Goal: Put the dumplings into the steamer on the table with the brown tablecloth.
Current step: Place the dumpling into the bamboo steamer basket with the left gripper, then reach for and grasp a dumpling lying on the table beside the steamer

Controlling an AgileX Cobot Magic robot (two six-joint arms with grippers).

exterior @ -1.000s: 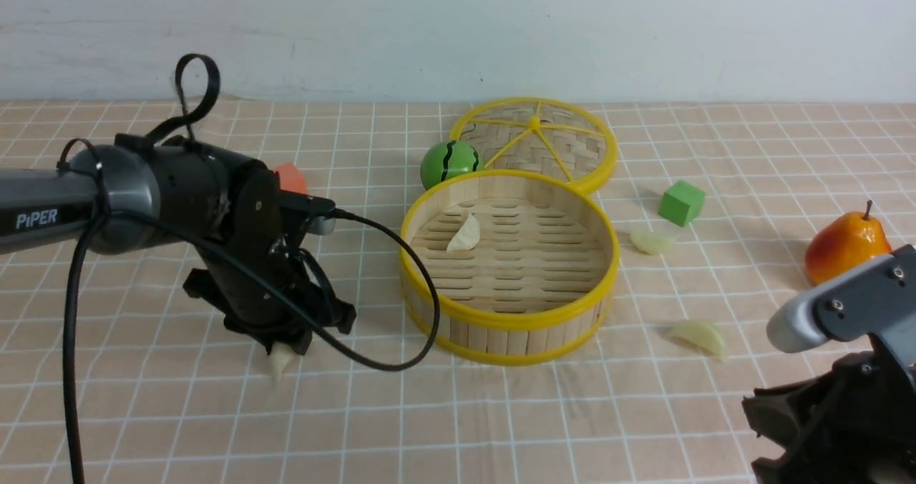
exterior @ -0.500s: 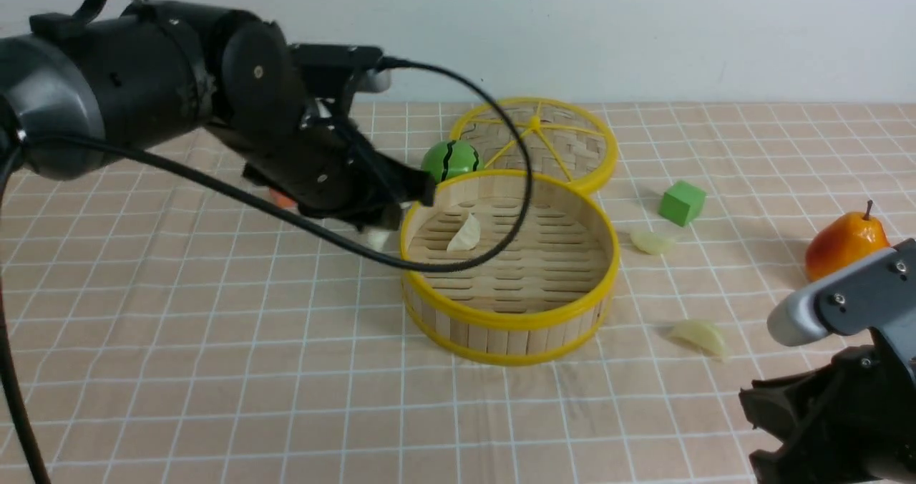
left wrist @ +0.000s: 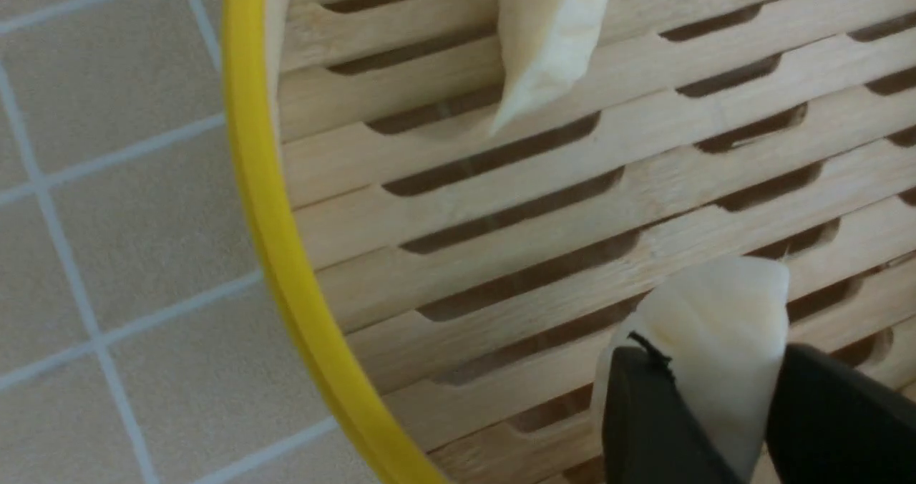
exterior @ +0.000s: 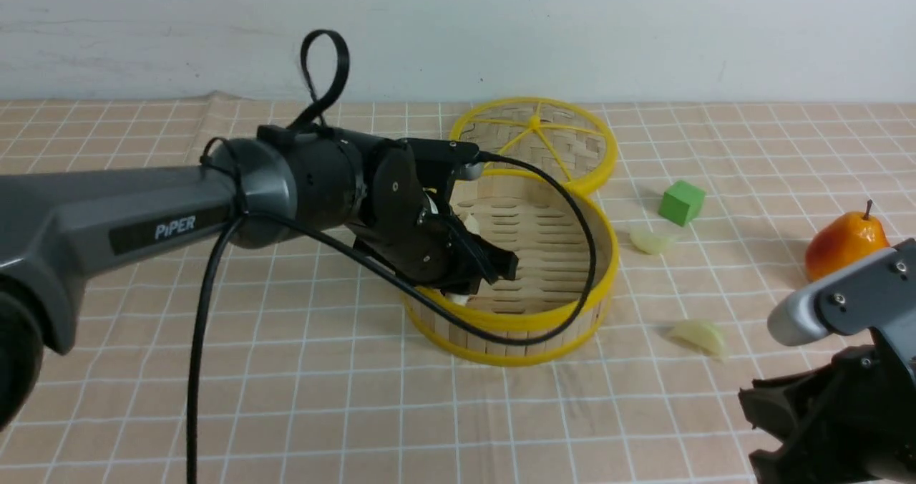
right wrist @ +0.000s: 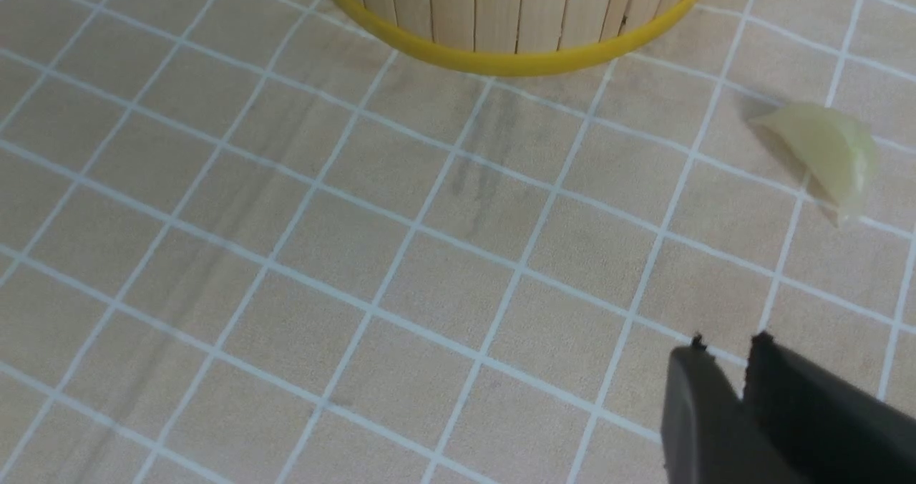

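Four dumplings counted. One steamer [exterior: 551, 194] sits at the centre of the front view on the checked cloth [exterior: 286, 398]. The left gripper [exterior: 465, 291] reaches in over the steamer's left rim and holds the first dumpling [left wrist: 715, 312], pinched between two black fingers [left wrist: 644, 427] over the slatted floor; contact with the slats cannot be told. The second dumpling [left wrist: 547, 33] lies loose on the slats, apart from the held one. The third dumpling [exterior: 651, 241] and fourth dumpling [exterior: 700, 336] lie on the cloth right of the steamer. The right gripper [right wrist: 730, 344], in the lower right corner, is nearly closed and empty. One lid [exterior: 565, 144] lies behind the steamer. One green cube [exterior: 681, 202] and one pear [exterior: 844, 244] are at right.
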